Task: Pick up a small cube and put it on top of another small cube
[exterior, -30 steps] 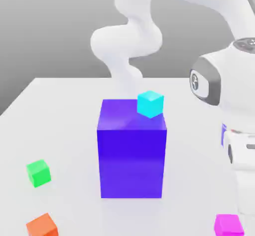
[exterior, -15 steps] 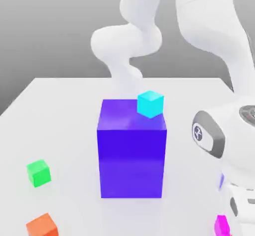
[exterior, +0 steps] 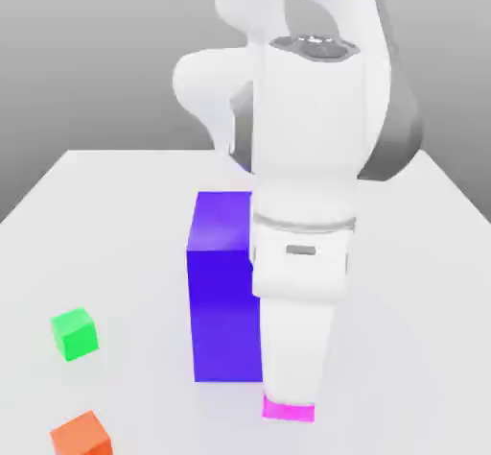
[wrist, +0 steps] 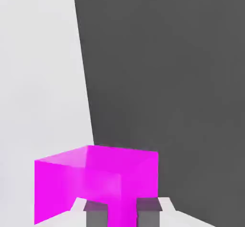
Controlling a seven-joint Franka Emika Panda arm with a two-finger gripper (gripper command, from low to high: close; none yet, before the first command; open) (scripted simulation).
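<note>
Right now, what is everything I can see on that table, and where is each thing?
Big blue-purple block: one, middle of the table, partly behind the arm.
Small magenta-pink cube: one, between the end effector's fingers; in the exterior view it peeks out below the hand, in front of the block.
Small green cube: one, toward the exterior view's left.
Small orange cube: one, near corner, exterior view's left.
White table: one, under everything.
White robot arm: one, reaching down in front of the block.
End effector: one, shut on the pink cube.

Blue-purple block [exterior: 219,290] beside arm
</note>
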